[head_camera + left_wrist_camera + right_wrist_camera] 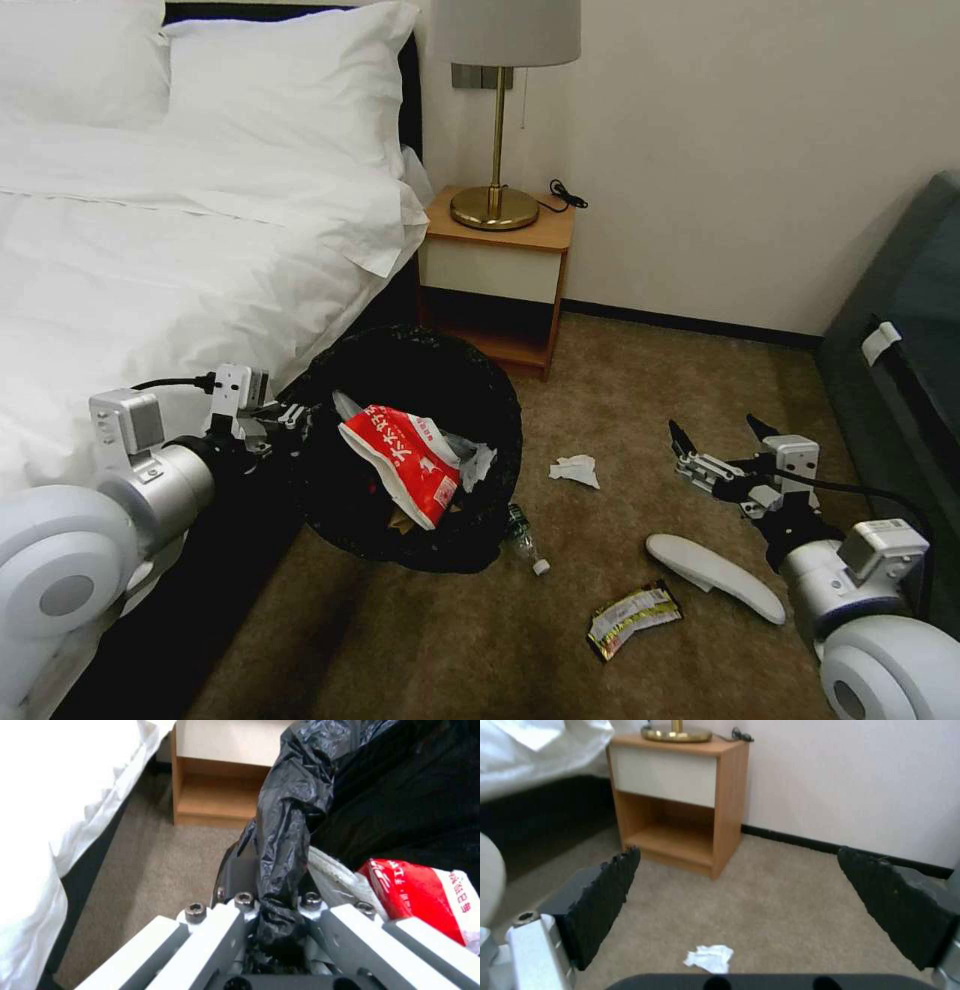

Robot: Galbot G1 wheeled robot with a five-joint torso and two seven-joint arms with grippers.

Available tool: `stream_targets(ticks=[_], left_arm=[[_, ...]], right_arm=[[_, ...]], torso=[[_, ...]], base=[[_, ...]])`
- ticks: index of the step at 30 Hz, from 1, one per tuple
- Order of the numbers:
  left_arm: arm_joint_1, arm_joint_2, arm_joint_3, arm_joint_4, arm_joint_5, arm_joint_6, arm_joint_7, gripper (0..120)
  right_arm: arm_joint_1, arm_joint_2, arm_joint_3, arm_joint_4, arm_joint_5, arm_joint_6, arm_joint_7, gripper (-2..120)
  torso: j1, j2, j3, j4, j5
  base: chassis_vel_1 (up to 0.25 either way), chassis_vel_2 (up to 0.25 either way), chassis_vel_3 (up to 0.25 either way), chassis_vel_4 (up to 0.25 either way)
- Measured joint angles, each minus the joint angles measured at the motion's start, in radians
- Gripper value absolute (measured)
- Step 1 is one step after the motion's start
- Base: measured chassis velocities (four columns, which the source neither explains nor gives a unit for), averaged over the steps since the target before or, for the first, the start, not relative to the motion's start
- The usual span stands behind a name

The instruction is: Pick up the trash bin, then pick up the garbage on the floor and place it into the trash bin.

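Trash bin [405, 455] hangs tilted beside the bed [150, 250], its black-bag rim pinched in the left tool [283, 413]; a red snack wrapper [405, 460] already lies inside. The right tool [722, 433] hovers spread wide above the carpet, pointed toward the crumpled tissue [575, 470]. To do this pickup well, I'd bring the pads down straddling the tissue, close gently, and keep the bin's mouth level and near for a short carry. Left on the floor, by my count: one tissue, one white slipper [715, 575], one yellow-silver wrapper [633, 618], and one small green bottle [525, 540] partly hidden by the bin.
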Motion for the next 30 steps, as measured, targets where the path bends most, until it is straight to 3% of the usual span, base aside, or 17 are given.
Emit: stream_targets(ticks=[7, 12, 14, 18, 30], left_arm=[[-0.016, 0.002, -0.013, 0.005, -0.029, 0.0, -0.012, 1], [-0.015, 0.003, -0.021, 0.005, -0.037, 0.0, -0.015, 1], [-0.019, 0.003, -0.022, 0.006, -0.04, 0.0, -0.014, 1], [-0.022, 0.003, -0.022, 0.009, -0.041, 0.0, -0.012, 1], [-0.024, 0.002, -0.032, 0.005, -0.048, 0.0, -0.011, 1]], right_arm=[[0.014, -0.082, 0.017, -0.069, 0.01, -0.025, -0.027, 100], [0.003, -0.149, 0.052, -0.162, 0.024, -0.039, -0.139, 100], [0.014, -0.19, 0.072, -0.262, -0.003, -0.054, -0.244, 100], [0.043, -0.227, 0.066, -0.37, -0.037, -0.061, -0.319, 100], [0.17, -0.258, -0.109, -0.606, -0.073, -0.024, -0.358, 100]], torso=[[0.0, 0.0, 0.0, 0.0001, 0.0002], [0.0, 0.0, 0.0, 0.0, 0.0001], [0.0, 0.0, 0.0, -0.0001, 0.0003], [0.0, 0.0, 0.0, -0.0001, 0.0], [0.0, 0.0, 0.0, 0.0, 0.0003]], base=[[0.0, 0.0, 0.0, 0.0], [0.0, 0.0, 0.0, 0.0], [0.0, 0.0, 0.0, 0.0], [0.0, 0.0, 0.0, 0.0], [0.0, 0.0, 0.0, 0.0]])
